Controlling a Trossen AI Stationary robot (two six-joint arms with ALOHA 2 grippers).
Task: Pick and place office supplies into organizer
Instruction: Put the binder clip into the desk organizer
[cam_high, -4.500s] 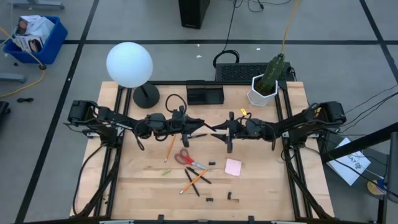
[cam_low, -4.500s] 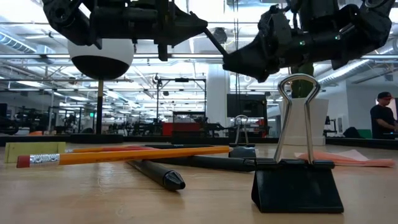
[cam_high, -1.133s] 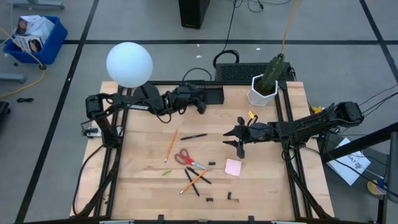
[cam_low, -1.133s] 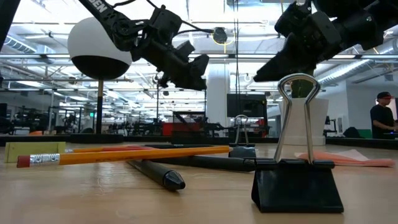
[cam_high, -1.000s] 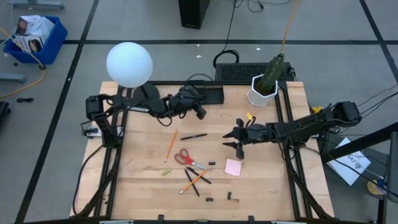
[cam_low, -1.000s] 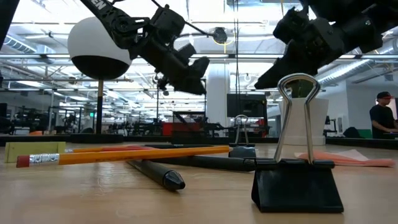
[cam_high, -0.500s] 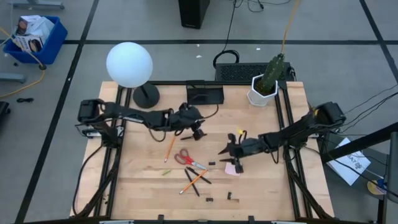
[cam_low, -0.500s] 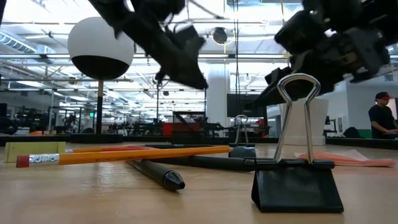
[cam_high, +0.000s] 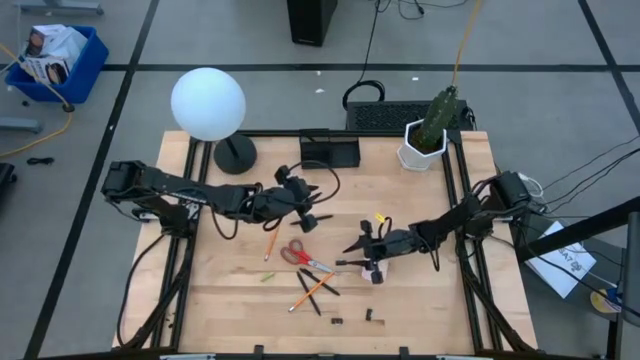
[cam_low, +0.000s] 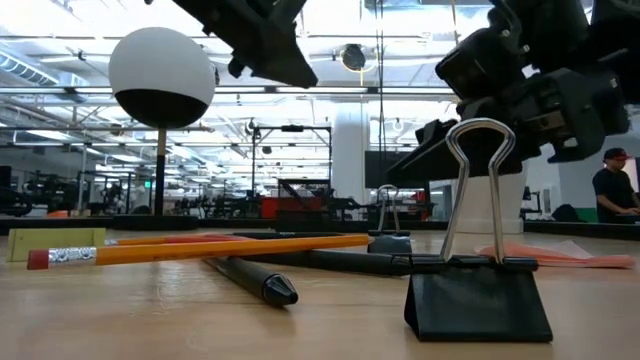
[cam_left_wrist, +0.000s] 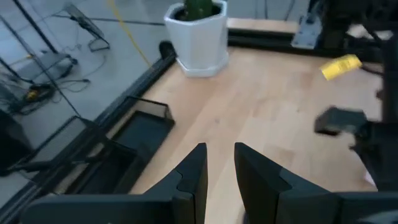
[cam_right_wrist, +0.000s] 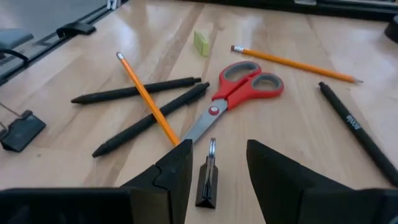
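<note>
Right gripper (cam_right_wrist: 214, 163) hovering low over bench (cam_high: 420, 300), fingers spread — small black clip (cam_right_wrist: 208, 177) standing upright between them, scissors (cam_right_wrist: 233, 93) just beyond. Left gripper (cam_left_wrist: 219, 168) fingers parted, empty — organizer (cam_high: 329, 152) lying off to the left.

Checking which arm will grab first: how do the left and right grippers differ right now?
The left gripper has its fingers a narrow gap apart; the right gripper has them somewhat wider apart. The left gripper faces bare wood with the organizer off to the left; the right gripper lines up with a small black clip standing by the scissors. Both are open and hold nothing.
</note>
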